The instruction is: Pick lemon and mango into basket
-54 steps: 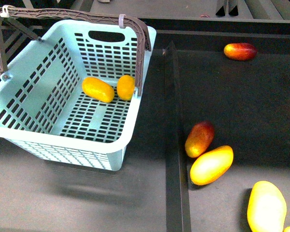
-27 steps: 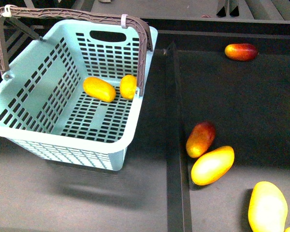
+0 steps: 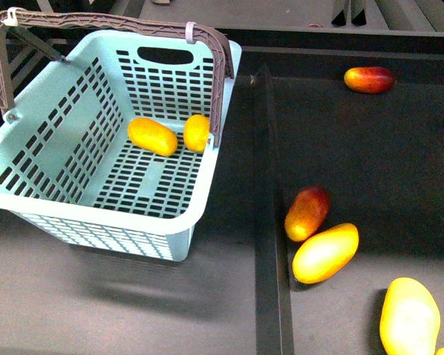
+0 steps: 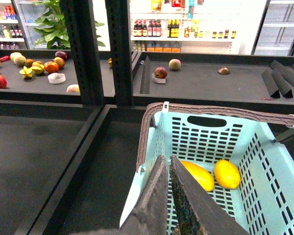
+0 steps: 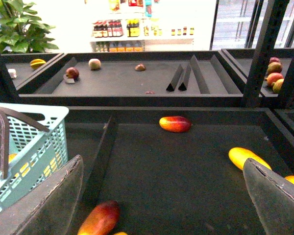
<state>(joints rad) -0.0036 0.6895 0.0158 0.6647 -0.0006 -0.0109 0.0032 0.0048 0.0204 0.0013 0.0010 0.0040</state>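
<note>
- You have the basket (image 3: 96, 214) sitting on the dark shelf surface left of the raised divider (image 3: 265, 207), its brown handle (image 3: 118, 22) swung up.
- Inside it, the mango (image 3: 152, 137) lies on the slotted floor towards the far wall, tilted, with the lemon (image 3: 196, 132) just beside it, close to the wall nearest the divider; from the front view you cannot tell whether the two touch.
- Right of the divider, the black tray (image 3: 370, 163) holds a red-blushed mango (image 3: 307, 213) near the divider, touching or nearly touching a yellow mango (image 3: 325, 253) in front of it.
- Another red-blushed mango (image 3: 368, 79) lies near the tray's far edge, and a pale yellow mango (image 3: 409, 318) lies at its near right corner.
- Your left gripper (image 4: 169, 169) hangs over the basket's near rim with its fingers pressed together, holding nothing.
- Your right gripper (image 5: 161, 196) hangs above the tray with its fingers spread wide and nothing between them.
</note>
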